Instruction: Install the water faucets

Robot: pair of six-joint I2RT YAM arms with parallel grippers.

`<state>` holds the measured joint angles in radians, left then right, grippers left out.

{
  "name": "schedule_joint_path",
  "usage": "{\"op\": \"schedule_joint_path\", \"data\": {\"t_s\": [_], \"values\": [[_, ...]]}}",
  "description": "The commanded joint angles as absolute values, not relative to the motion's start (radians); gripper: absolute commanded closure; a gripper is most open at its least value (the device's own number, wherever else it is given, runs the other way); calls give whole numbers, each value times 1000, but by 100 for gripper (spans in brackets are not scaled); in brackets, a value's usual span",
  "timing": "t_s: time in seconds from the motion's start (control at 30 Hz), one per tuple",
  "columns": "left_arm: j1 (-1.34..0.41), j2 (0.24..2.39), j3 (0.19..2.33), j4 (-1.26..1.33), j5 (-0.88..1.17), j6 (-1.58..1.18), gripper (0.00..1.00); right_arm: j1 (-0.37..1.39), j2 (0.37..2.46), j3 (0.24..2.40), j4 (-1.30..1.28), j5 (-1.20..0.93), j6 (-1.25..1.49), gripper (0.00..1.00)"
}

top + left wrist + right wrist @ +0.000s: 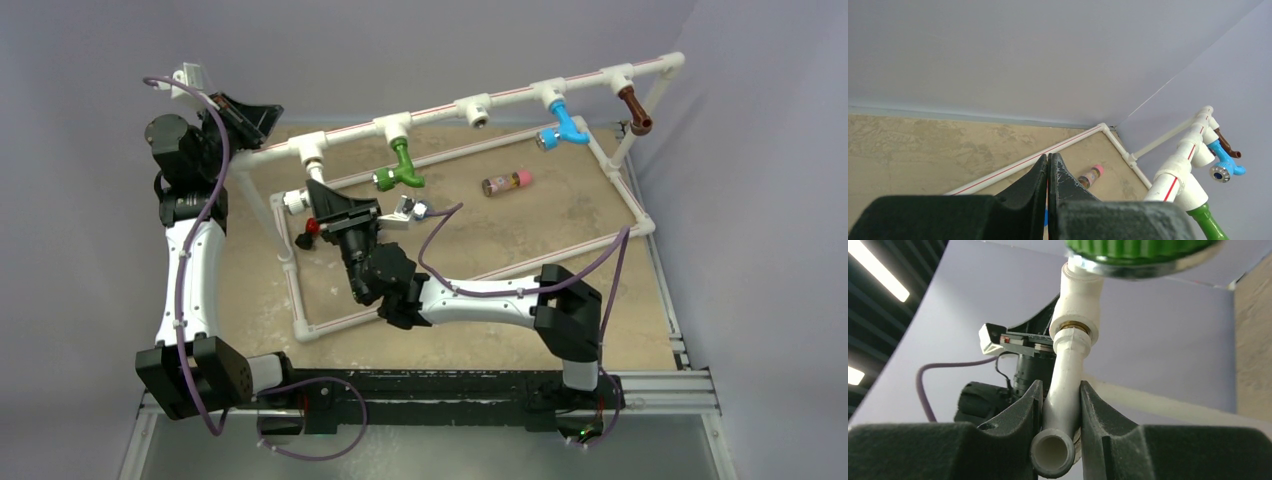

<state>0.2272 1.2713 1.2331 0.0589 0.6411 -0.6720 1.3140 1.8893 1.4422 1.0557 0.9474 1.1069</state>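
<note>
So the right gripper (1060, 405) has its fingers (1023, 412) clamped on the white faucet (1065, 385), one finger on each side of the bent stem, and the open spout end pokes out toward the wrist camera. The other end of that faucet sits right at the brass-ringed mouth of the leftmost T-fitting (1080, 305) on the pipe frame (440, 112). I honestly can't tell how far in it's seated. From the top view this is all happening at the left end of the frame's raised rail, with the white faucet's round knob sticking out left of the gripper. The green faucet (402, 168) hangs from the next fitting to the right, and its knob fills the top edge of the right wrist view. Next along is an empty fitting (476, 108), then the blue faucet (562, 128), and the brown faucet (634, 108) out by the far right corner. The left gripper (1048, 170) is up at the far left, off to the side of the frame, with its fingers (1035, 185) pressed together and nothing between them. A little bottle (507, 182) with a pink cap lies on its side on the tabletop (560, 220) inside the frame, well apart from both arms.
</note>
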Motion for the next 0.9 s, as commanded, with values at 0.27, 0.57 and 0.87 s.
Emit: {"op": "schedule_joint_path", "data": {"t_s": [0.27,0.57,0.87], "values": [[216,1382,1085,-327,724,-672,100,1286,1786,1418,1235,817,1469,100],[216,1379,1085,-328,721,-670,100,1278,1778,1352,1326,775,1403,70],[216,1379,1087,-330,714,-667,100,1276,1760,1317,1314,757,1375,39]]}}
